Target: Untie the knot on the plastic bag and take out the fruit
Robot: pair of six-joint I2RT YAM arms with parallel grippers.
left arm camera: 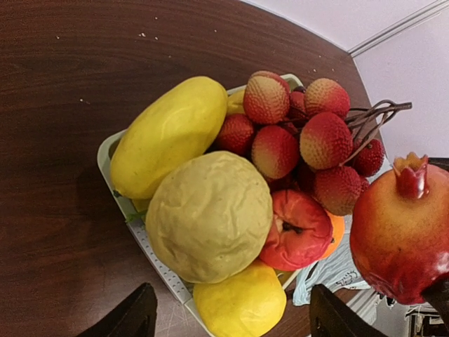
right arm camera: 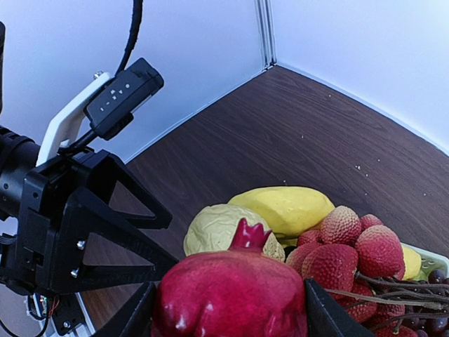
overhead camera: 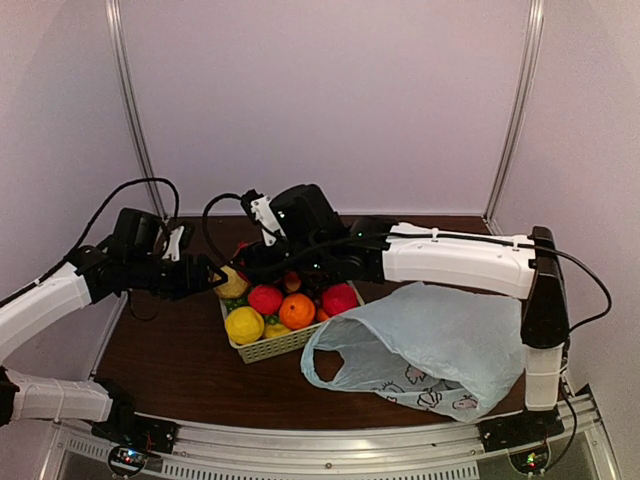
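- Two arms reach over the counter (overhead camera: pixel 170 360) toward a basket (overhead camera: pixel 275 347) full of fruit (overhead camera: pixel 270 305).
- My left pincer (overhead camera: pixel 213 276) sits at the basket's 9 o'clock, spread wide, with nothing in it.
- My right pincer (right arm camera: pixel 229 309) squeezes a red pomegranate (right arm camera: pixel 228 291) up above the basket.
- In the basket I see a long yellow fruit (left arm camera: pixel 168 133), a pale bumpy ball (left arm camera: pixel 210 214), a red apple (left arm camera: pixel 298 228) and a bunch of lychees (left arm camera: pixel 309 140).
- The plastic bag (overhead camera: pixel 440 340) lies on the counter at the basket's 4 o'clock, just beside it, with its mouth open.
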